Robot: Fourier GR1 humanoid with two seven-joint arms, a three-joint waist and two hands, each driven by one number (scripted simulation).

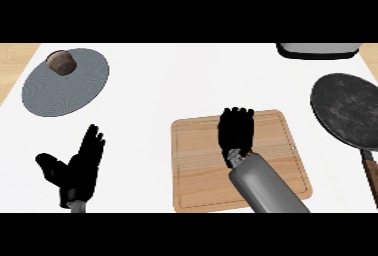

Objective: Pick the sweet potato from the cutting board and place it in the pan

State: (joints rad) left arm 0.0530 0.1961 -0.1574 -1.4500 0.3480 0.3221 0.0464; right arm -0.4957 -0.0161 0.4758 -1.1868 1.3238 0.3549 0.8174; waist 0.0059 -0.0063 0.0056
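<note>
Sitting far left, a grey plate (pixel 63 85) bears a brown lump (pixel 62 62). Nearby, the left hand (pixel 76 167) rests, fingers straight. On the cutting board (pixel 199 170), the right hand (pixel 235 132) curls downward, possibly hiding the sweet potato; its contents are unclear. Rightmost lies the pan (pixel 347 110).

The right hand (pixel 236 131) lies over the cutting board (pixel 199 170), fingers bent downward, hiding whatever is under it. The left hand (pixel 77 167) rests open at the lower left, fingers up. A dark pan (pixel 347 110) sits at the right of the white bench (pixel 184 75). A grey plate (pixel 63 87) at the upper left carries a brown lump (pixel 62 62).
</note>
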